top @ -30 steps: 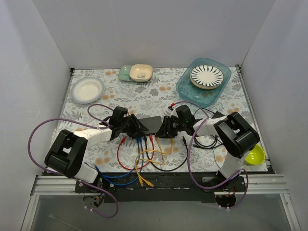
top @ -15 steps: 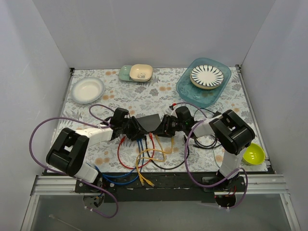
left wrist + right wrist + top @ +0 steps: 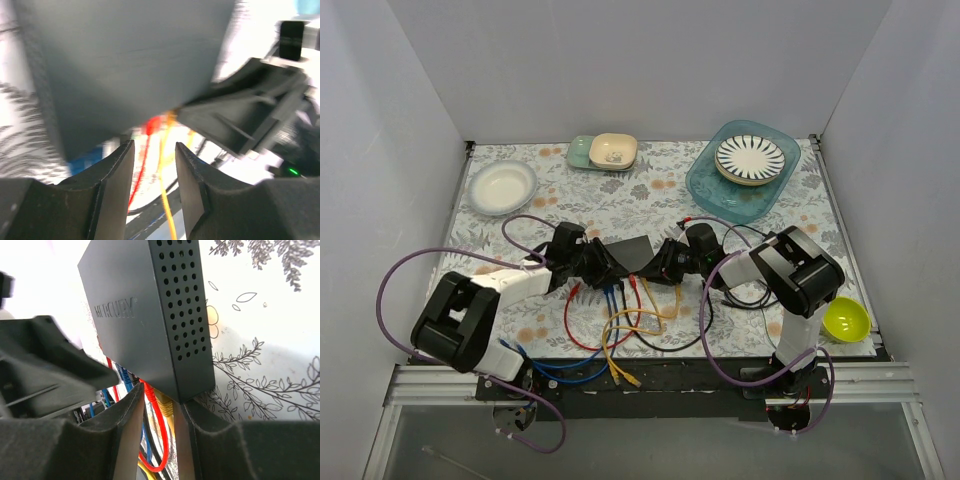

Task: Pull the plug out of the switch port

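The switch (image 3: 636, 254) sits mid-table, tipped up, its port edge (image 3: 628, 274) facing 6 o'clock. At its 9 o'clock, our left gripper (image 3: 598, 262) is released, holding nothing. At 3 o'clock, our right gripper (image 3: 160, 395) flanks the yellow plug (image 3: 167, 407); whether it is grasping, we cannot tell.

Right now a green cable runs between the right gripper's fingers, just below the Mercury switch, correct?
Not green. The right wrist view shows a red cable between the fingers of the right gripper, just below the Mercury switch.
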`<state>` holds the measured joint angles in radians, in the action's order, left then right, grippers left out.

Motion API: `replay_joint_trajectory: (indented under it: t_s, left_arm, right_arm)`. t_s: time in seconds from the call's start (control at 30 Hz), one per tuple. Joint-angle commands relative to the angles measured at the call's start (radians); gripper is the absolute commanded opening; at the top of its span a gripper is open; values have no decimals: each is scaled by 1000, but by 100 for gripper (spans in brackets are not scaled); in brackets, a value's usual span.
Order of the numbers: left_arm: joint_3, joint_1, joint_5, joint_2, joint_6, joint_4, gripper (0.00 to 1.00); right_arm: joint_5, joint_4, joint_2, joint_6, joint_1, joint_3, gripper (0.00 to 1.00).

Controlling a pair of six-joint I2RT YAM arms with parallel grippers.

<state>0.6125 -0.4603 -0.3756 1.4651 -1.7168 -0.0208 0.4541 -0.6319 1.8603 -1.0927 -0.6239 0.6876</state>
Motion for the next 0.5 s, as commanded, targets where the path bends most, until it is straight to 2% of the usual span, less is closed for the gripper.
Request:
replay_joint_trajectory:
  t_s: [0.0, 0.13, 0.33, 0.47]
  left_arm:
    - [41, 3, -25, -98, -1, 110, 38]
    - [32, 3, 33, -95, -87, 214, 39]
    - [141, 6, 29, 122, -53, 27, 36]
    - [133, 6, 47, 175, -53, -24, 35]
  right_arm:
    - [-43, -6, 23, -10, 4, 17, 37]
    - [-48, 1, 20, -6, 4, 10, 37]
    - [-46, 9, 22, -13, 7, 7, 38]
    - [-54, -5, 20, -30, 9, 12, 39]
